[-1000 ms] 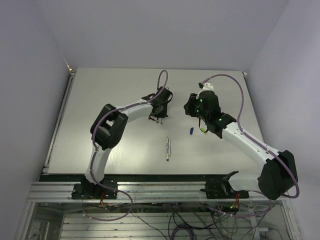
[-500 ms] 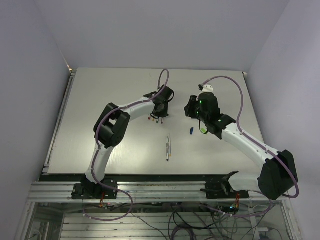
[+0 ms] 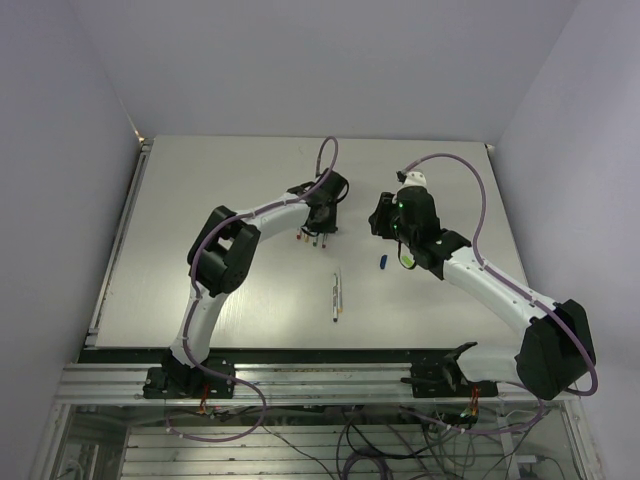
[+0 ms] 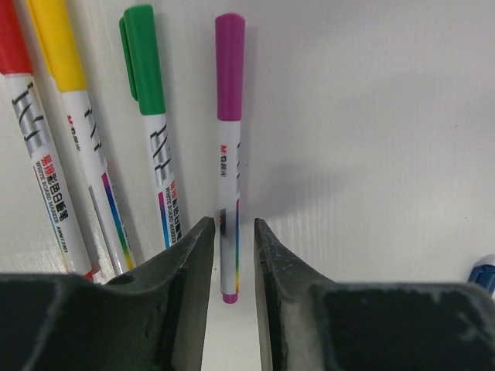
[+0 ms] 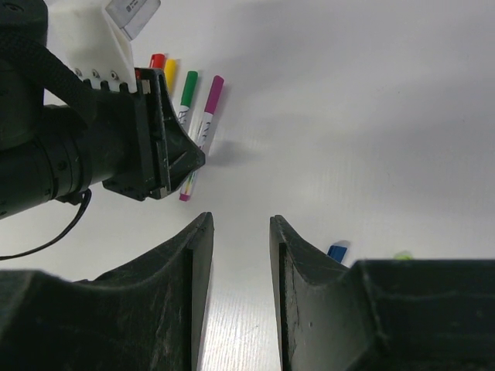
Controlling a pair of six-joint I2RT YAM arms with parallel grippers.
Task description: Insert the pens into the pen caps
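Note:
Four capped pens lie side by side on the table: red (image 4: 9, 39), yellow (image 4: 62, 54), green (image 4: 147, 73) and purple (image 4: 230, 77). My left gripper (image 4: 232, 224) is open, its jaws either side of the purple pen's rear end with a gap on each side. In the top view it (image 3: 320, 226) sits over this row (image 3: 314, 238). Two uncapped whitish pens (image 3: 337, 295) lie together nearer the front. A blue cap (image 3: 382, 262) and a light green cap (image 3: 407, 262) lie by my right gripper (image 5: 240, 219), which is open and empty above bare table.
The blue cap (image 5: 336, 251) and light green cap (image 5: 402, 254) show just right of the right fingers. The left gripper body (image 5: 158, 139) is close to the left of the right gripper. The blue cap also shows at the right edge of the left wrist view (image 4: 485, 272).
The left arm's elbow has swung a little to the right and its gripper has shifted slightly toward the far side over the capped pens. The right arm has hardly moved.

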